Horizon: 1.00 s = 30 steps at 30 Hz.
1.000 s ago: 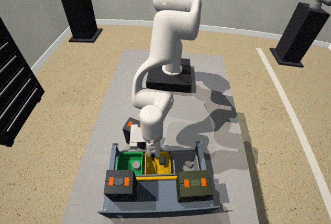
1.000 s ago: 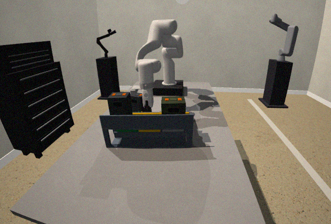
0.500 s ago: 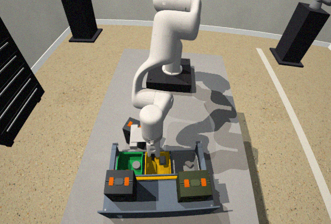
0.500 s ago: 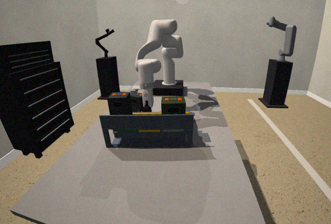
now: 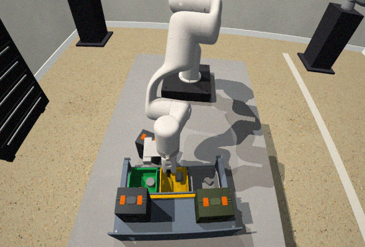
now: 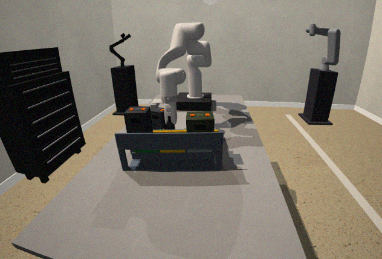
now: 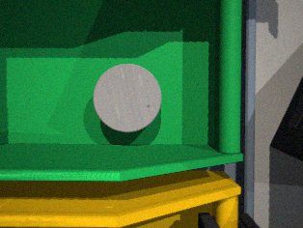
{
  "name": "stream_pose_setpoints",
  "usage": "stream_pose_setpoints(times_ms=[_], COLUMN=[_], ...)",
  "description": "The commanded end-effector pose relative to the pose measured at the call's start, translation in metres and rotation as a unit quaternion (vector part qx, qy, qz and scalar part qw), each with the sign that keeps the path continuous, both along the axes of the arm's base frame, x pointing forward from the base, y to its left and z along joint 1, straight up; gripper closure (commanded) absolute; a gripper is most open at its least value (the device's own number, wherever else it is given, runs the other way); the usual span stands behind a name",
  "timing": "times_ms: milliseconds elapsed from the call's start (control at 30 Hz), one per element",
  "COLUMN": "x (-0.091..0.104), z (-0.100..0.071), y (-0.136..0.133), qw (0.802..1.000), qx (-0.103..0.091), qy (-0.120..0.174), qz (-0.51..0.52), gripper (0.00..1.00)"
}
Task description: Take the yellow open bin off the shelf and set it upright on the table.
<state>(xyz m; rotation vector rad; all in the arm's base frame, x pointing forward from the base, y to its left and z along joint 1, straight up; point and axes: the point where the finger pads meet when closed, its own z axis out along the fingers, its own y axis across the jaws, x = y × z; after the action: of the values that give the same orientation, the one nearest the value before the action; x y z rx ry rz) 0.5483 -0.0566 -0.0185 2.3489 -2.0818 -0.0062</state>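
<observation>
The yellow open bin stands in the middle of the shelf, between a green bin and a grey bin. A grey block lies inside the yellow bin. My gripper reaches straight down into the yellow bin at its left back side and is shut on the bin's wall. In the wrist view the yellow rim runs along the bottom, and the green bin with a grey round disc fills the rest. From the front the gripper shows between the two cases.
A black case and an olive case, both with orange latches, stand on the shelf's top at the front left and right. Another black case is behind the shelf on the table. The grey bin holds a small grey part.
</observation>
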Motion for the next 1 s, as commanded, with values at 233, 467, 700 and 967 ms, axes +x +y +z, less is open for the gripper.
stream_pose_setpoints(times_ms=[233,467,700,967], x=[0.001,0.001,0.002,0.002], z=[0.004,0.008,0.011,0.014], y=[0.0,0.0,0.0,0.0], qw=[1.0,1.0,1.0,1.0], qx=[-0.003,-0.003,-0.003,-0.003], qy=[-0.002,-0.002,-0.002,-0.002], qz=[0.0,0.0,0.0,0.0], gripper=[1.0,1.0,1.0,1.0])
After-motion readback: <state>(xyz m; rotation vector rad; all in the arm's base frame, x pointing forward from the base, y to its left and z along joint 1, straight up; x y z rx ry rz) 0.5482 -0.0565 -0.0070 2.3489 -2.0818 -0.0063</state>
